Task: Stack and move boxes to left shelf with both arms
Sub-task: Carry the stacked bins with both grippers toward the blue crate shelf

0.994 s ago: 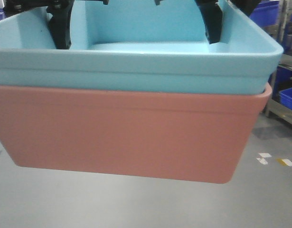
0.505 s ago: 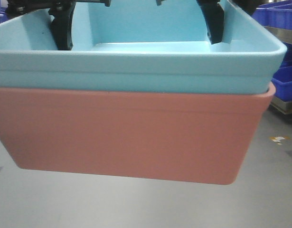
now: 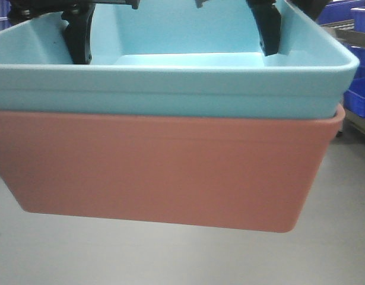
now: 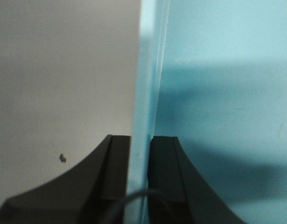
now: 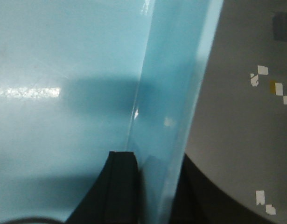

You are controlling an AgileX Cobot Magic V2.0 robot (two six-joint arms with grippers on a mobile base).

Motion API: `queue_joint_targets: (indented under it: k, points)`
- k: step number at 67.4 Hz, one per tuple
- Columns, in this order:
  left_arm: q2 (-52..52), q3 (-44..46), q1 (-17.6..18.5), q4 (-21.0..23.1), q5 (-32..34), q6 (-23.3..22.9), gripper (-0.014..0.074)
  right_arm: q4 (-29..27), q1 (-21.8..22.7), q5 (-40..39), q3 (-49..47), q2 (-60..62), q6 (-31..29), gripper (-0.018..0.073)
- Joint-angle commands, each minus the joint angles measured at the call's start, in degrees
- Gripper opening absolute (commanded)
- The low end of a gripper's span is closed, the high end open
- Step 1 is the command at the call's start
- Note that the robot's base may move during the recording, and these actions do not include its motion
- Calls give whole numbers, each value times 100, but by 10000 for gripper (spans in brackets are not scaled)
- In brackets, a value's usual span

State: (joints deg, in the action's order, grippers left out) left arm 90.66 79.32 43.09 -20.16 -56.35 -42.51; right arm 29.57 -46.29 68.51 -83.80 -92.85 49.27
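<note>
As blue bin (image 3: 170, 89) sits nested in pink bin (image 3: 158, 172), long axis sideways, left pincer (image 4: 139, 156), right pincer (image 5: 155, 170) clamp its walls.

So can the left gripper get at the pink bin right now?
Probably not: the left gripper is clamped on the wall of the blue bin, which sits nested in the pink bin, covering its inside.
</note>
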Motion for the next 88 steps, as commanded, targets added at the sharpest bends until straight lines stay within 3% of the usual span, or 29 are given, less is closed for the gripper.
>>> queue_joint_targets:
  k: [1,88]
  points:
    - [-260,266,201,418,1124,-85,-12,-238,-148,-882,-258,242,-121,56]
    - [-260,266,201,418,1127,-85,-12,-238,-148,-837,-258,242,-121,56]
